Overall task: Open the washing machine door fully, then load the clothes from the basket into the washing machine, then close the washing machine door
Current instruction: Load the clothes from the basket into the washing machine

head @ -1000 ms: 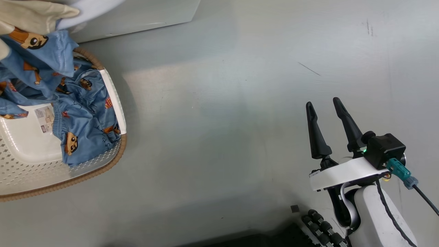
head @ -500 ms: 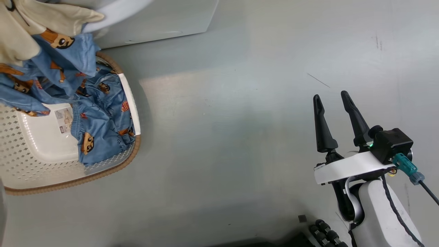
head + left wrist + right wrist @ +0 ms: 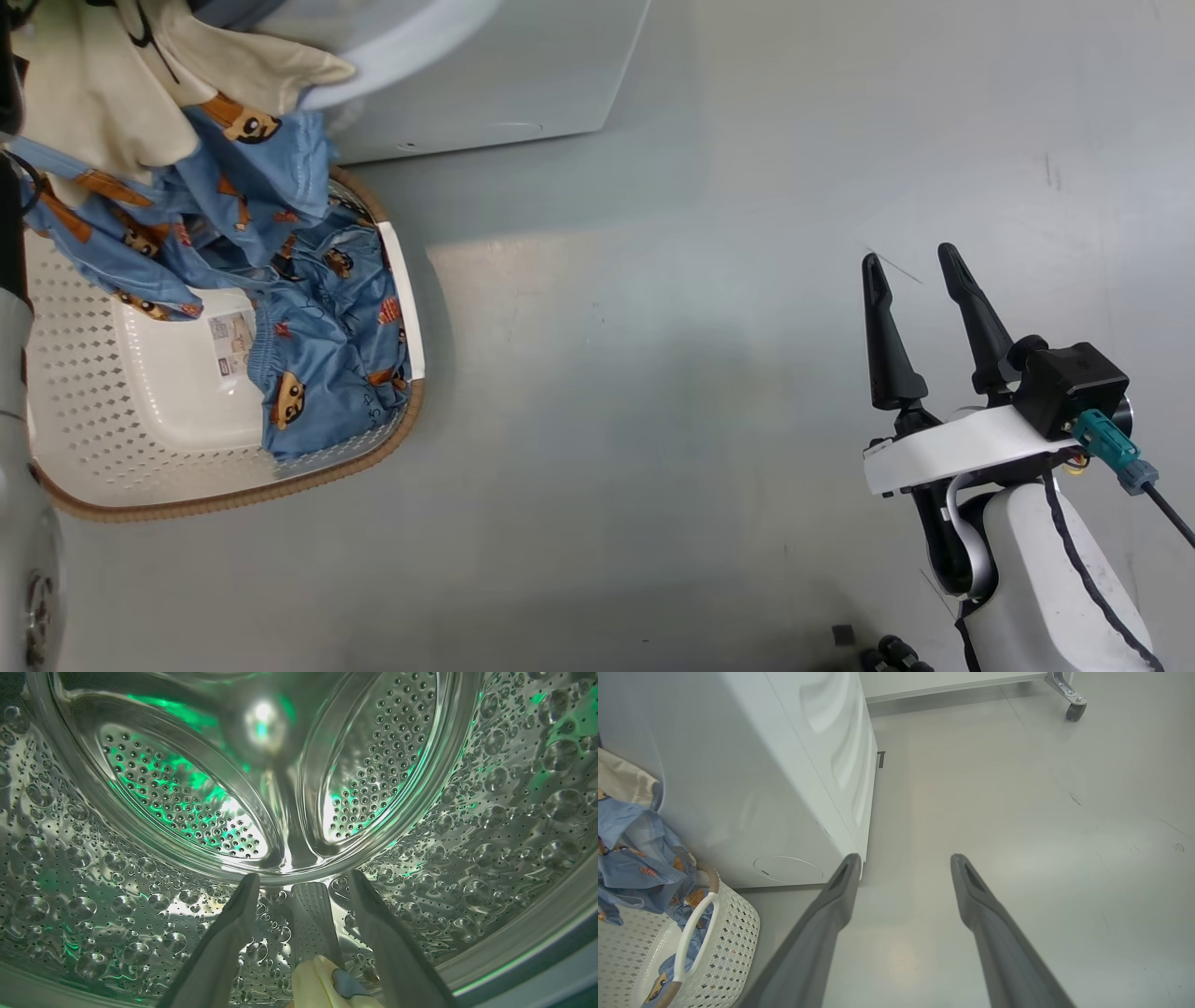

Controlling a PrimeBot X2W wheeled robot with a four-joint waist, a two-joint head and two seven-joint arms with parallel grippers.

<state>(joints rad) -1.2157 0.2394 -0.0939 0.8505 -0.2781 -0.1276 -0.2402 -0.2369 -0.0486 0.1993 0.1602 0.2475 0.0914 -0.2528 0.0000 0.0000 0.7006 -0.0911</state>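
**A:** Head cam's swung since a sec ago. Basket (image 3: 224, 487) & washer (image 3: 523, 84) sit further right in head view now. That's us turning, not them sliding. Right gripper (image 3: 908, 255) is at much the same spot, lower right.

**B:** OK. What else in head view?

**A:** Clothes (image 3: 317, 373) trail from the washer's mouth, top left, down into the basket. Cream piece (image 3: 112, 103) is up top, and the blue part lies in the basket. Right gripper hovers over bare floor (image 3: 653, 373), fingers apart, nothing in it.

**B:** Left wrist?

**A:** Left gripper (image 3: 303, 875) is inside the drum (image 3: 187, 807), fingers spread. A cream bit (image 3: 317, 980) lies low btw them, not pinched as far as we see, so we call it let go.

**B:** Right wrist?

**A:** Fingers wide & empty, pointing at the floor beside the washer. Basket handle (image 3: 696, 933) is lower left, w/ blue clothes over it.

**B:** Progress?

**A:** Door's open, we judge, since we're in the drum. Loading has only begun, as most of the cloth hangs outside. Left to do: get the rest in, then shut the door.
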